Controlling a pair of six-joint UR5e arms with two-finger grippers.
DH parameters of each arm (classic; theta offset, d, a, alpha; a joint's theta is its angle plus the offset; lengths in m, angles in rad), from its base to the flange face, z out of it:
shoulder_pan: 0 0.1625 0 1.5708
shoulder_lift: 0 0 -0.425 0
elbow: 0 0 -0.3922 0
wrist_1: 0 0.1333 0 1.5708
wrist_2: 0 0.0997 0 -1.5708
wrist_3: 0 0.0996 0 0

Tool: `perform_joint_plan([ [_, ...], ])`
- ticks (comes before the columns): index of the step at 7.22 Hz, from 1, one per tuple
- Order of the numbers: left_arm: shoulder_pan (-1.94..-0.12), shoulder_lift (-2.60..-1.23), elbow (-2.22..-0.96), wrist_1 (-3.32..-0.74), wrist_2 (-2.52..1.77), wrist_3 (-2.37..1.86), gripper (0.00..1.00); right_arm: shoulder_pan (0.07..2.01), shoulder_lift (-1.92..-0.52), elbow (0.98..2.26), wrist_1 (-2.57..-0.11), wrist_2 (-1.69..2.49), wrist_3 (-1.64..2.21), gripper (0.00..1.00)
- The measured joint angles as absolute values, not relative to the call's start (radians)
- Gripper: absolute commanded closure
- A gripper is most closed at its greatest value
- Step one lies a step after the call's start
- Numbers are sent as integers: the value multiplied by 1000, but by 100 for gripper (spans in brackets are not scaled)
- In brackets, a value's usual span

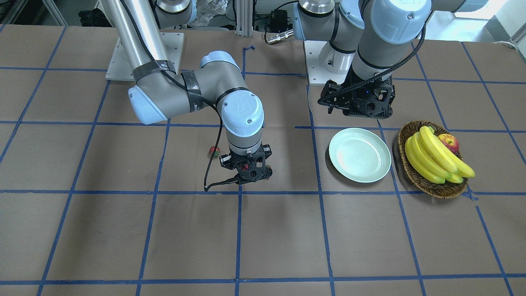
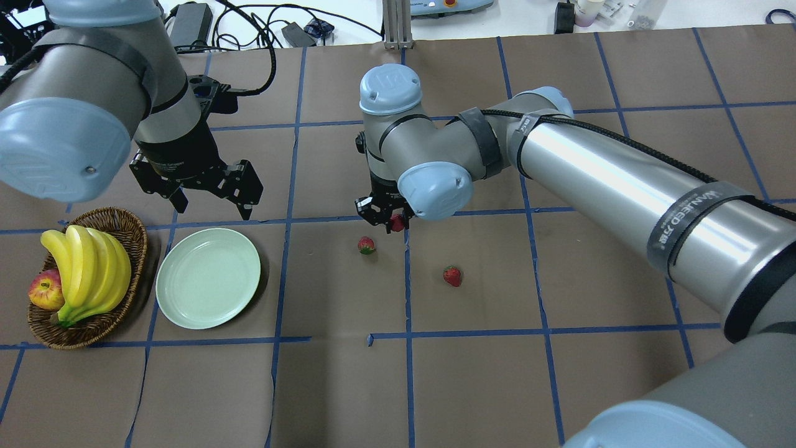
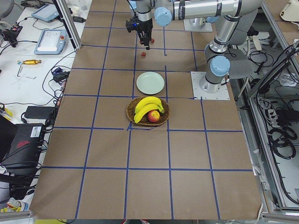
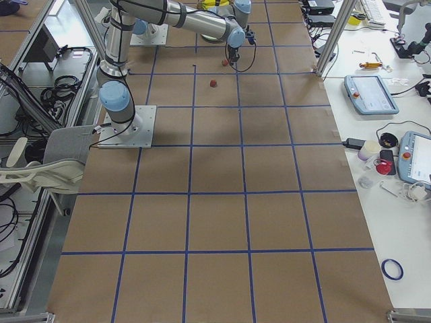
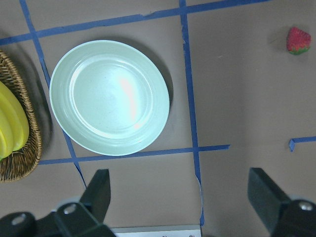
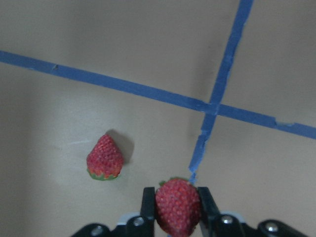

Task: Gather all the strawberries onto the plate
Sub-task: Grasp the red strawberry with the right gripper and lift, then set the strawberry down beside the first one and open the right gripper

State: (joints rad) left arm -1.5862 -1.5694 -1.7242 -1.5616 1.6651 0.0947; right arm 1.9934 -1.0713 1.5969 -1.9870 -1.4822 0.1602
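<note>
My right gripper (image 2: pixel 388 219) is shut on a strawberry (image 6: pixel 177 205) and holds it above the table near a blue tape crossing. A second strawberry (image 2: pixel 366 245) lies just beside it and shows in the right wrist view (image 6: pixel 104 158) and the left wrist view (image 5: pixel 298 40). A third strawberry (image 2: pixel 452 275) lies further to the right (image 1: pixel 214 151). The pale mint plate (image 2: pixel 208 285) is empty and sits at the left, also in the left wrist view (image 5: pixel 109 97). My left gripper (image 2: pixel 212 204) is open and empty, hovering behind the plate.
A brown wicker basket (image 2: pixel 134 239) with bananas (image 2: pixel 93 274) and an apple (image 2: pixel 45 291) stands just left of the plate. Blue tape lines grid the brown table. Cables and gear lie along the far edge.
</note>
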Motion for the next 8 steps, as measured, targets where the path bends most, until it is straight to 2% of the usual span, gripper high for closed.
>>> perform_joint_plan([
  [2, -1586, -1568, -1728, -1562, 1666, 95, 0, 2005, -1038, 1598, -1991, -1433, 141, 100],
  [4, -1586, -1568, -1729, -1563, 1667, 95, 0, 2006, -1015, 1600, -1995, -1423, 119, 93],
  [5, -1586, -1568, -1729, -1563, 1667, 95, 0, 2006, -1008, 1601, -1995, -1423, 113, 75],
  [6, -1586, -1568, -1729, -1563, 1667, 95, 0, 2006, -1002, 1601, -1996, -1423, 109, 48],
  [7, -1586, -1568, -1730, -1563, 1667, 95, 0, 2006, -999, 1602, -1996, -1423, 107, 7],
  [8, -1586, -1568, -1730, -1564, 1667, 95, 0, 2006, -998, 1602, -1996, -1423, 104, 1],
])
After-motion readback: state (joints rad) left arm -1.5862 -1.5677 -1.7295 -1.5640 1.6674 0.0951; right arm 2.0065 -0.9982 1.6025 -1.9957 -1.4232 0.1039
